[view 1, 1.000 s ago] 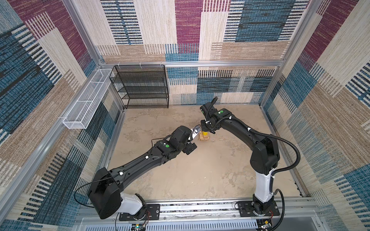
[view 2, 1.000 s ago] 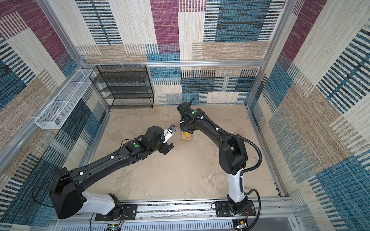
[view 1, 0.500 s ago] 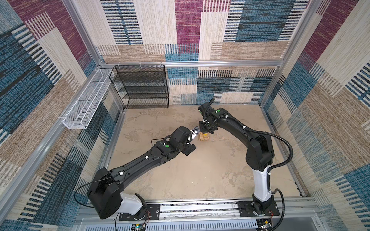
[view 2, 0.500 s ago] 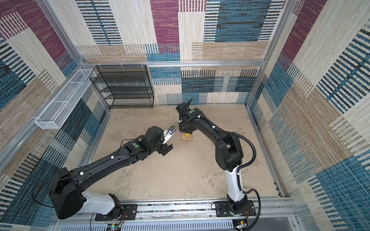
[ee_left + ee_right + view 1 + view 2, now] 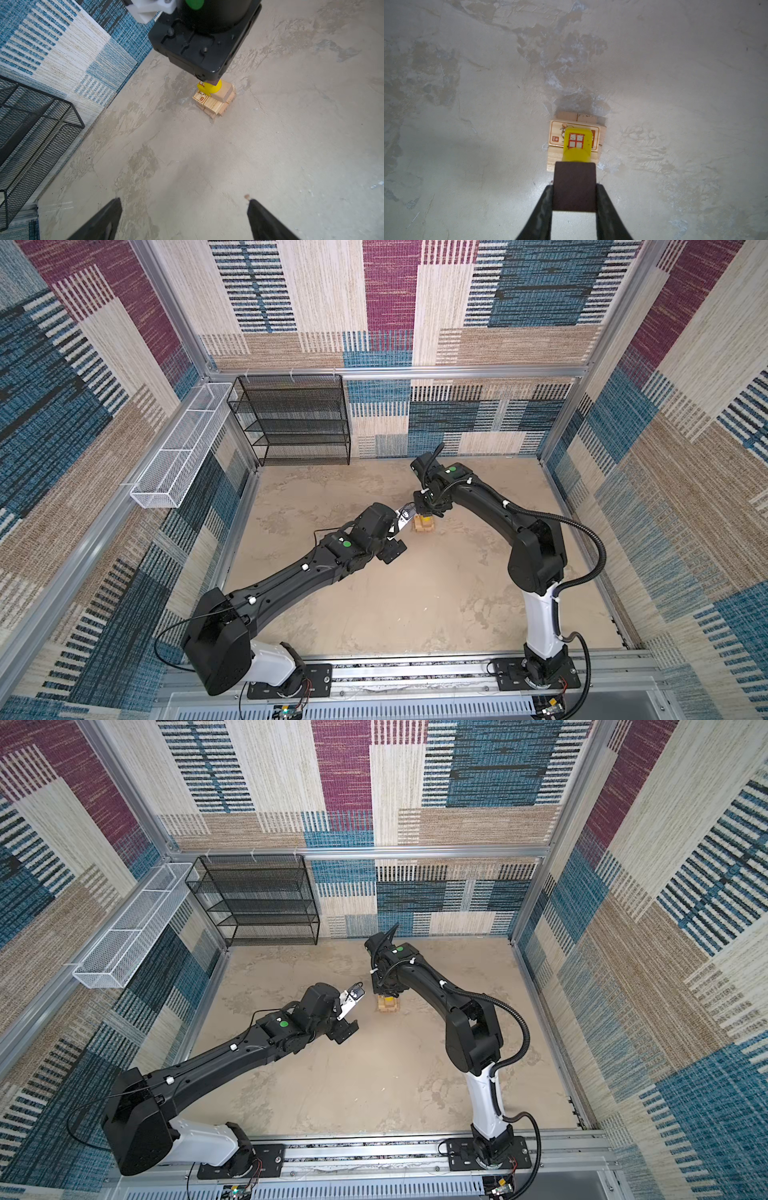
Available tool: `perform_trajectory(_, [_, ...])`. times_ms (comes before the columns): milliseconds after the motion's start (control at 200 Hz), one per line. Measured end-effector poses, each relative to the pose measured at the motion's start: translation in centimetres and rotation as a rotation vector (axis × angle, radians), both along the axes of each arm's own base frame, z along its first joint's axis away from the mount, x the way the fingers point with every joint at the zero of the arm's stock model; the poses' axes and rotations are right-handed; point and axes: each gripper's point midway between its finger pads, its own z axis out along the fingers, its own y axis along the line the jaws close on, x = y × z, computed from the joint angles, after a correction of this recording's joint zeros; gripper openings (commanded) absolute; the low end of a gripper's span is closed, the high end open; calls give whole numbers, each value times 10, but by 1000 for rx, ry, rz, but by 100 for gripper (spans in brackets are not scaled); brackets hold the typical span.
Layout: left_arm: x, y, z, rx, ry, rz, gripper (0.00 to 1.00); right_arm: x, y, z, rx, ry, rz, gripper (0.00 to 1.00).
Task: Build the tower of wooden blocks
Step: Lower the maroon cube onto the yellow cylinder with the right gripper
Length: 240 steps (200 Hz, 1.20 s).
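- Wood block tower (image 5: 423, 526) stood on the beige floor (image 5: 415, 593) just below the middle of both top views, directly below the right arm's wrist.
- Right gripper (image 5: 574, 197) was clamped on the dark brown block (image 5: 574, 185), one finger on each flat side, over the yellow window-printed piece (image 5: 577, 141). Could not tell whether the block was seated or just above it.
- Left gripper (image 5: 184, 202) was spread wide and empty, just left of the tower and clear of it.
- Under the yellow piece were crossed pale planks, one printed (image 5: 556, 133), with a tan cube (image 5: 223, 92) beside it.
- Handling, as judged: the blocks are light, rigid and smooth-faced. Parallel flat sides are the place to pinch.
- The stack is loose, so any sideways drag on release would likely shift the narrow yellow perch.
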Motion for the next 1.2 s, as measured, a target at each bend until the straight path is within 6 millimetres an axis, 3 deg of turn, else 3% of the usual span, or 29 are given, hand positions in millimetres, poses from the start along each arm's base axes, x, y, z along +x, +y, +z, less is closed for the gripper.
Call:
perform_trajectory(200, [0,0,-2,4,4,0,99,2,-1,1,1,-2,-3,7])
perform_trajectory(341, [0,0,-4,10,7,-2,99,4,-3,-1,-2,-1,-3,15])
perform_trajectory(451, [0,0,-5,12,9,-2,99,5,-4,0,0,-3,-5,27])
perform_trajectory(1202, [0,0,-8,16,12,-2,99,5,-4,0,15,8,-2,35])
